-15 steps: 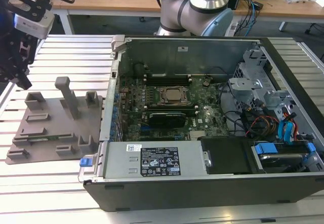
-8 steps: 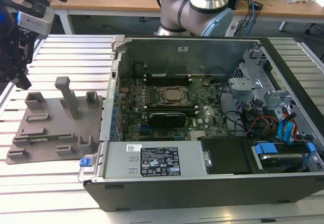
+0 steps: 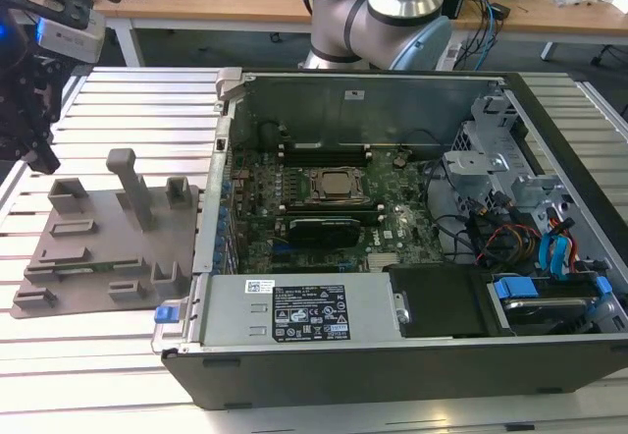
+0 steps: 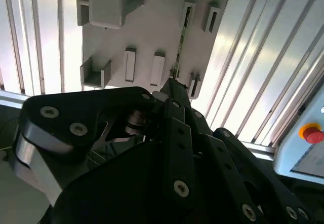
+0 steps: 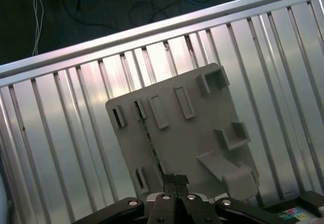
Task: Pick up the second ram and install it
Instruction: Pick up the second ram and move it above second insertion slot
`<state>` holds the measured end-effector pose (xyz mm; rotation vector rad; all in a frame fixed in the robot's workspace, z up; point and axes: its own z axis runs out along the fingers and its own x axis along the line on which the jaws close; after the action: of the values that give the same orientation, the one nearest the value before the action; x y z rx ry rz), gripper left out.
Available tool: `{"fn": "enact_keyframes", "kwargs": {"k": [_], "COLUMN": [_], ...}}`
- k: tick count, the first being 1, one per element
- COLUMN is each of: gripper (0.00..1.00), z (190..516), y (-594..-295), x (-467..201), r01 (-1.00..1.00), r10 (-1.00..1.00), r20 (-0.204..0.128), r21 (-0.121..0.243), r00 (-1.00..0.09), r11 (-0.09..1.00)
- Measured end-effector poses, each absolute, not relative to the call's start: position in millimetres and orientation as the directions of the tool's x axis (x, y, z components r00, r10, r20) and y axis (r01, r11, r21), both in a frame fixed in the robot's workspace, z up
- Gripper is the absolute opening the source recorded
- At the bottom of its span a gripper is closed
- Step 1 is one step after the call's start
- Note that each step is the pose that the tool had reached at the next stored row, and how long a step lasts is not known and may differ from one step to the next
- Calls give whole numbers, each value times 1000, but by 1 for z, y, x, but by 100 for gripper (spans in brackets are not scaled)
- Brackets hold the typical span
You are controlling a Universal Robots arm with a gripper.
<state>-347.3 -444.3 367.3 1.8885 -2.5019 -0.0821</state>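
The gripper [image 5: 175,178] hovers over the grey tray [image 5: 187,143], fingers pressed together, holding nothing; the memory stick [image 5: 152,144] stands on edge in the tray; a clean pick probably needs fingers squared to its thin edge, mid-length.

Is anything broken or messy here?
Nothing stands out. The computer case lies open on the table, the grey holder tray sits flat beside it, and the second ram stands on edge in the tray, below the gripper.
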Motion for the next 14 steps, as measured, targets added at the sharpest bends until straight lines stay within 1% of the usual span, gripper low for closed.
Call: {"fn": "enact_keyframes", "kwargs": {"k": [14], "gripper": [10], "z": [367], "y": [-444], "x": [-347], "r01": [-991], "r10": [-992], "r20": [-27], "r21": [45], "r00": [-126], "r11": [125]}}
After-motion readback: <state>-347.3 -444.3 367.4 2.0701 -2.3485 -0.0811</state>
